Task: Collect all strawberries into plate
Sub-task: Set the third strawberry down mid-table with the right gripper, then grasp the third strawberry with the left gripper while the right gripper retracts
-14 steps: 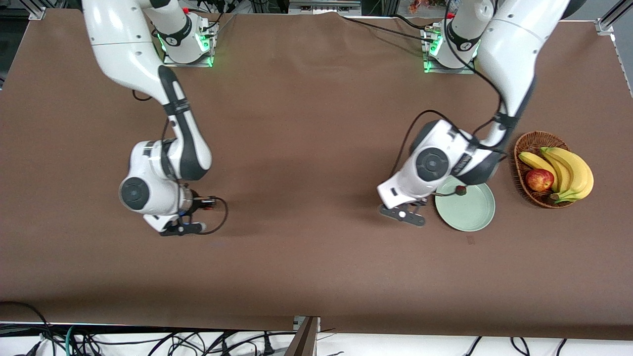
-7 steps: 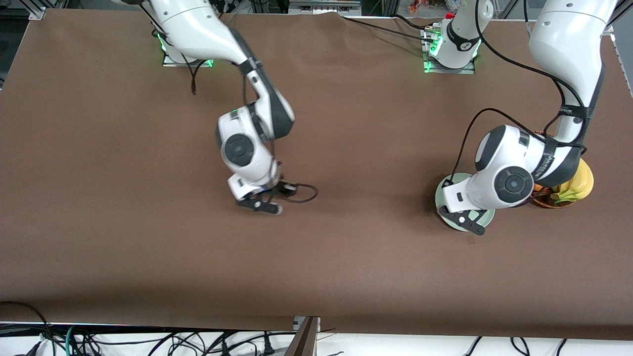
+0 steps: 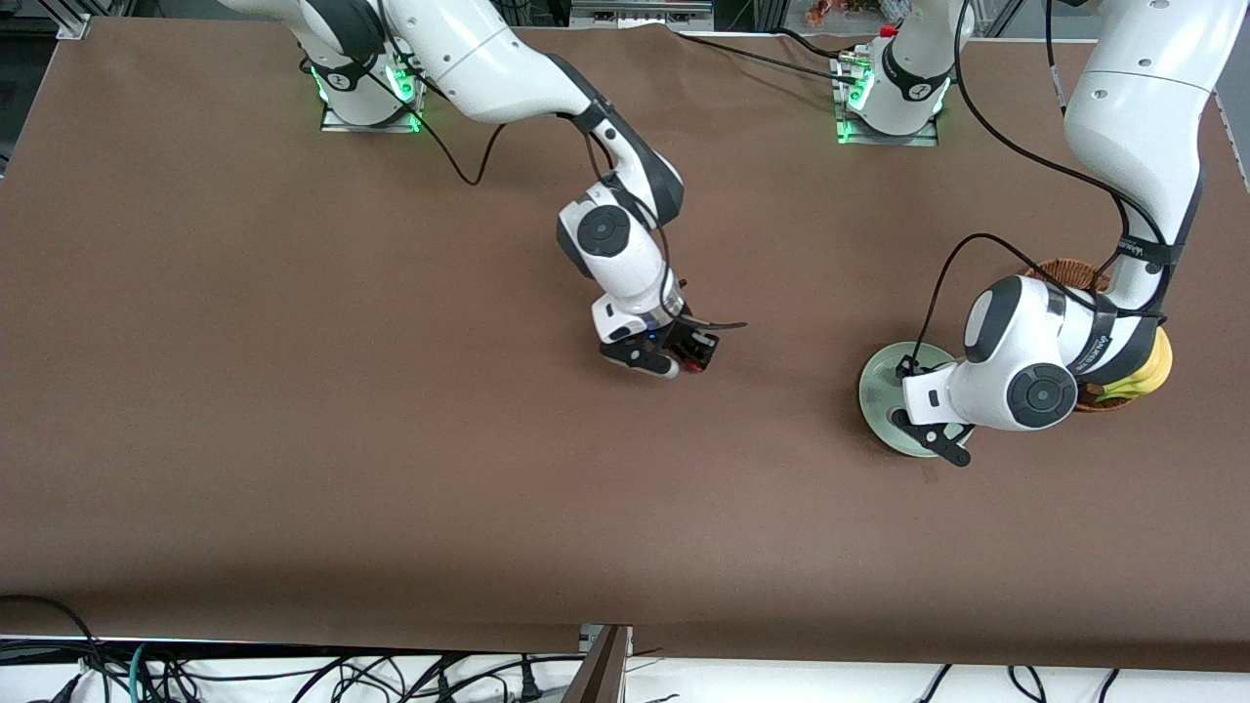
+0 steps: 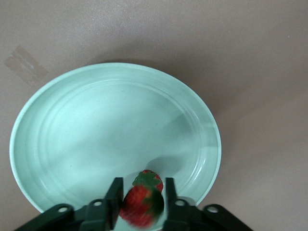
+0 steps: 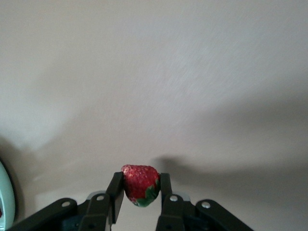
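Table (image 3: 391,469): brown cloth.
Basket (image 3: 1069,268): toward the left arm's end, mostly hidden by that arm.
Plate (image 3: 879,391): just beside the basket.
Left gripper (image 4: 140,204): over the plate, releasing a strawberry (image 4: 142,204).
Right gripper (image 5: 139,188): over mid-table, pinching a second strawberry (image 5: 139,183).
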